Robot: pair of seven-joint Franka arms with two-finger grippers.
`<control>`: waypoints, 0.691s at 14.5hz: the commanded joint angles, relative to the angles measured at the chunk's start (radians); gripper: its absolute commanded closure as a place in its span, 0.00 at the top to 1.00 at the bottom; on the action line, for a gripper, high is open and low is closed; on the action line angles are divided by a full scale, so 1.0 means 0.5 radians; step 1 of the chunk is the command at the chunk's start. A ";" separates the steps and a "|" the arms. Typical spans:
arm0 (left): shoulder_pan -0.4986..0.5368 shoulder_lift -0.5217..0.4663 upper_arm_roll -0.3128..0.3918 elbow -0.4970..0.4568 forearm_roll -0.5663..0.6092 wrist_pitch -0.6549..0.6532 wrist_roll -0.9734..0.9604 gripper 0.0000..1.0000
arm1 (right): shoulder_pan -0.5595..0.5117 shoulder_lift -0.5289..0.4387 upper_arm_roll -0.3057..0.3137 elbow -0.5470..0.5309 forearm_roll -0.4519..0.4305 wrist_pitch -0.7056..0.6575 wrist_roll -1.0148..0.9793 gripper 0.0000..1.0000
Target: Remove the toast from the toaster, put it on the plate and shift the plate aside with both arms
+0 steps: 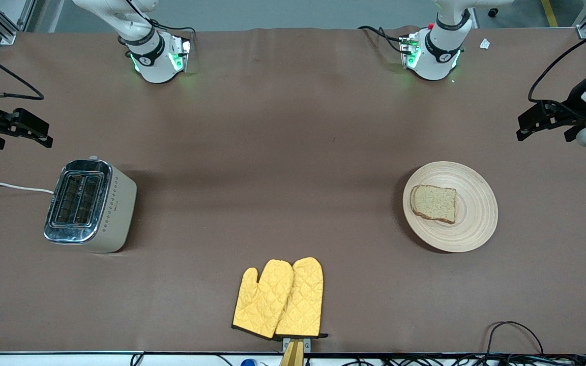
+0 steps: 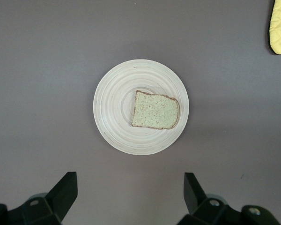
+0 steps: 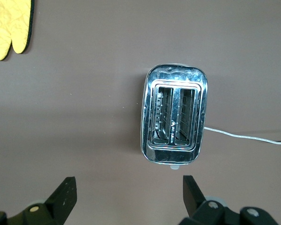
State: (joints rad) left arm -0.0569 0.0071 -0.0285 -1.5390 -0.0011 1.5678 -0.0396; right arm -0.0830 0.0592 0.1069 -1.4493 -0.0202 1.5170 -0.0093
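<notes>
Your toast point(image 1: 434, 203) sits on the plate point(image 1: 471, 231), toaster point(image 1: 89, 205) empty; both end effectors, left point(image 1: 524, 128) and right point(image 1: 41, 134), hang spread, so little remains.

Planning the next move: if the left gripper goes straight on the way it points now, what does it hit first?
Probably the plate: the open left gripper points down at the table just beside its rim, the toast farther in. Depth is unclear.

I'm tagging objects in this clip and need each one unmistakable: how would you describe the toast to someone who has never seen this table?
Start from the brown table and look toward the left arm's end, where a round wooden plate sits. The toast lies flat on that plate, off its centre. It is the only food here: a squarish, speckled, light brown slice with a darker crust.
</notes>
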 commanded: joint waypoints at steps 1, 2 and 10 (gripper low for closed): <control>-0.006 0.029 -0.001 0.056 0.042 -0.006 -0.004 1.00 | 0.000 -0.017 0.004 0.006 -0.030 -0.018 0.000 1.00; 0.000 0.029 -0.001 0.053 0.042 -0.003 -0.001 1.00 | 0.000 -0.017 0.004 0.006 -0.030 -0.018 0.000 1.00; -0.006 0.029 -0.007 0.047 0.070 0.003 -0.022 1.00 | 0.000 -0.017 0.004 0.006 -0.030 -0.018 -0.006 1.00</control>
State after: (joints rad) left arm -0.0560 0.0081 -0.0290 -1.5390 0.0061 1.5697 -0.0399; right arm -0.0830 0.0593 0.1069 -1.4493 -0.0202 1.5170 -0.0093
